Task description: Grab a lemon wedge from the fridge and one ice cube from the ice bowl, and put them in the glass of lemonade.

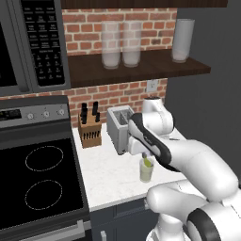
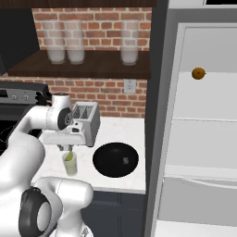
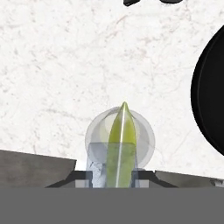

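From my hand camera the gripper is mostly cut off at the bottom edge; I see only the tips, clamped on a clear ice cube, with the lemon wedge standing point-up in the glass below. Directly beyond the cube is the round rim of the glass of lemonade, so the cube hangs right over the glass mouth. I cannot tell whether its lower end touches the liquid.

In the left base view my own forearm hides the fingers; the wedge shows as a yellow-green sliver at the glass rim. The glass holds pale yellow-green liquid and stands on the white counter, just in front of the toaster.

Right of the glass sits the ice bowl, with one small pale cube inside, hard to make out. Further right of the glass, the fridge stands open, an orange-brown ball on its upper shelf. Above the glass, three frosted glasses line the wooden shelf.
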Controlling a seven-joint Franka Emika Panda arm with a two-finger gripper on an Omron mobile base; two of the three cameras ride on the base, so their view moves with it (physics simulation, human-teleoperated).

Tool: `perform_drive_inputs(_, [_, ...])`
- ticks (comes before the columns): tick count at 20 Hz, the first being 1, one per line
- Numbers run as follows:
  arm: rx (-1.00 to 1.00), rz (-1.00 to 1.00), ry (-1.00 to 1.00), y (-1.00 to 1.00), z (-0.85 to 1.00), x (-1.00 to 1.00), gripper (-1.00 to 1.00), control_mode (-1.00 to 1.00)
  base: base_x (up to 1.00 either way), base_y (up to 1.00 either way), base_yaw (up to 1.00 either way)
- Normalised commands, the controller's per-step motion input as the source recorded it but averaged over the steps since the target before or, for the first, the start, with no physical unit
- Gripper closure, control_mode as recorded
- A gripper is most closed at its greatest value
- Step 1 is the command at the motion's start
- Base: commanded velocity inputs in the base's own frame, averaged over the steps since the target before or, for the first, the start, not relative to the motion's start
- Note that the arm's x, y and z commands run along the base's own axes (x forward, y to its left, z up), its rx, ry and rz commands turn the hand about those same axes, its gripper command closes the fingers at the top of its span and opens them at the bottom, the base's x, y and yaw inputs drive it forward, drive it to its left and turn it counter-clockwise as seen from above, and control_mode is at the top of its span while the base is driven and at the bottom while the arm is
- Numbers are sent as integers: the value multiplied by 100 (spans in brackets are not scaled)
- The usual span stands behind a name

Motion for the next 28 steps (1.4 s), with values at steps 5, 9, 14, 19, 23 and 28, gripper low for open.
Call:
perform_drive_inputs(5, [0,-2,2,1,0,12,100,-100,0,0,0])
perform_drive_inputs(9, [0,-1,0,0,-1,2,100,-100,0,0,0])
perform_drive_inputs(14, [0,-1,0,0,-13,0,100,-100,0,0,0])
perform_drive_inputs(19, [0,-2,-1,0,-15,-2,100,-100,0,0,0])
perform_drive_inputs(23, [0,-5,-13,0,-1,-22,100,-100,0,0,0])
perform_drive_inputs(28, [0,-2,-11,0,0,-7,100,-100,0,0,0])
